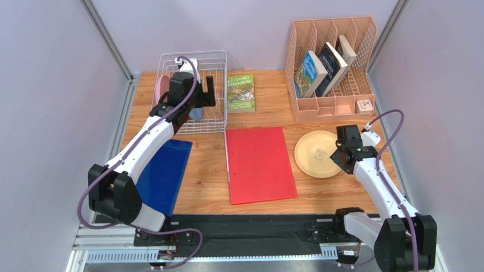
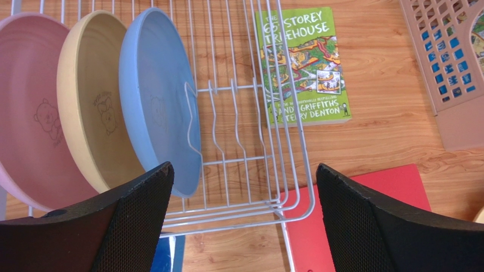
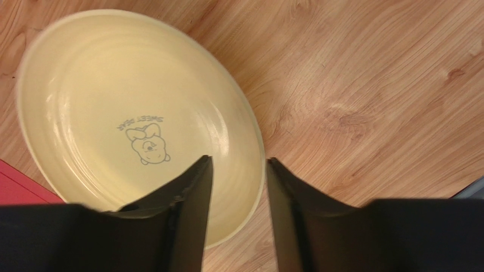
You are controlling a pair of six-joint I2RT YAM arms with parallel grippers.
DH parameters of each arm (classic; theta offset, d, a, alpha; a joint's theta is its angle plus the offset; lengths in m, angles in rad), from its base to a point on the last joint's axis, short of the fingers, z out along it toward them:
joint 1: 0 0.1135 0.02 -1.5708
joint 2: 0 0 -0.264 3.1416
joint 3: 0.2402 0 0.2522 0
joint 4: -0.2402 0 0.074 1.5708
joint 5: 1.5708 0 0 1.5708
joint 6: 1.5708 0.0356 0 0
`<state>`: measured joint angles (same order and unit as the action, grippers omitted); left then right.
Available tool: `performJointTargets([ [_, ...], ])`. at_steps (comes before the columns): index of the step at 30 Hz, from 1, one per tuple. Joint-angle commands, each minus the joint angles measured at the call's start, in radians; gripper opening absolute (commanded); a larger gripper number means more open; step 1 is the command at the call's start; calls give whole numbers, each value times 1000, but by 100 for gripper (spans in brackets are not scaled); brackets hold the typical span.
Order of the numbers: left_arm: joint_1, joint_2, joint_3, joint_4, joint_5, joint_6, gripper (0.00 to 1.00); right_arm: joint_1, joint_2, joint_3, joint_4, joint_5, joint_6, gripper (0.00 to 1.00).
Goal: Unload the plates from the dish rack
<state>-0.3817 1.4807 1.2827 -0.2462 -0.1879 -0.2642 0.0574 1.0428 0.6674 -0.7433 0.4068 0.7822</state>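
Unloaded, one: yellow plate [image 1: 316,153], flat near the tabletop's right edge. Right hand [image 3: 237,164] is low over its rim, fingers slightly parted, pinching nothing.

Left to unload, three: blue plate [image 2: 153,90], second yellow plate [image 2: 91,102] and pink plate [image 2: 28,113], upright in the dish rack [image 1: 205,52] at the far left corner. Left hand [image 2: 244,167] is stretched out above it, spread wide and holding nothing.

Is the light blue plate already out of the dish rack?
No, the light blue plate stands upright in the dish rack, next to a yellow plate.

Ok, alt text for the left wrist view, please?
In the white wire dish rack stand a pink plate, a yellow plate and a light blue plate, left to right. The open left end effector is in front, empty.
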Motion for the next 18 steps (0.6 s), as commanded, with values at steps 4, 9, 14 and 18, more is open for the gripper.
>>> performJointTargets([
  [4,26,16,37,2,-7,17,100,-4,-81,26,-14,79,5,73],
  [9,49,26,40,5,-33,28,100,-4,-128,98,15,107,-64,86],
  [14,76,56,69,-5,-91,42,100,-2,-125,199,71,84,-156,87],
  [18,81,93,83,10,-186,71,99,-1,-96,250,150,11,-213,87],
])
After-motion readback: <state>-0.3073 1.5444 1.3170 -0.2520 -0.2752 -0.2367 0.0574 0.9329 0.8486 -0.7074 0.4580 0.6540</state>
